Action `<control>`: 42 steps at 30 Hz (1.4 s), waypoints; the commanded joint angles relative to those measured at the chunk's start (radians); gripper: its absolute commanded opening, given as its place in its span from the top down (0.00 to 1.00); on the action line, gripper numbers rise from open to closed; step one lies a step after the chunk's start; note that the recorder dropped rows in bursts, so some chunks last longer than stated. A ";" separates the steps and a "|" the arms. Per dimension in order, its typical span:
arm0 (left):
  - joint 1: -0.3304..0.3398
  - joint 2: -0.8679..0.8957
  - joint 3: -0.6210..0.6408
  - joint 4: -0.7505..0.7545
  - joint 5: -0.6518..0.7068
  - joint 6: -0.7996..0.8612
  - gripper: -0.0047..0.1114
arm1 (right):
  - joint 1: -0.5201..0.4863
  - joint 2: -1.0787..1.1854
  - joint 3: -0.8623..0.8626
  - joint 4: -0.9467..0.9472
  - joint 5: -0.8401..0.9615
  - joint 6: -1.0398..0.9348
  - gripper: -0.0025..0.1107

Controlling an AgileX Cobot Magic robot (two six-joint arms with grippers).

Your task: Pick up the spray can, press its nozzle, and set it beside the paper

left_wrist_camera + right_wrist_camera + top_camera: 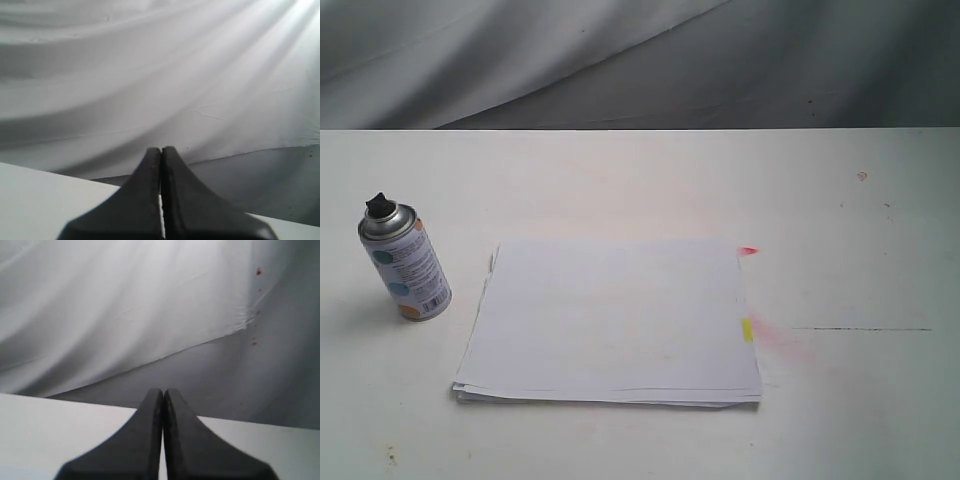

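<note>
The spray can (408, 263) stands on the white table at the left of the exterior view, leaning slightly, its black nozzle (379, 205) on top. To its right, a short gap away, lies the paper (612, 320), a thin white stack with yellow and pink marks on its right edge. Neither arm appears in the exterior view. My left gripper (161, 150) is shut with nothing between its fingers and faces the grey backdrop above the table's edge. My right gripper (163, 391) is shut and empty too, facing the same backdrop. Neither wrist view shows the can or the paper.
A grey cloth backdrop (640, 60) hangs behind the table's far edge. A pink stain (782, 340) and a thin dark line (860, 329) mark the table to the right of the paper.
</note>
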 commanded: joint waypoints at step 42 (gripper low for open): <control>0.001 -0.003 0.402 0.155 -0.319 -0.112 0.96 | -0.132 -0.217 0.420 -0.308 0.002 0.001 0.98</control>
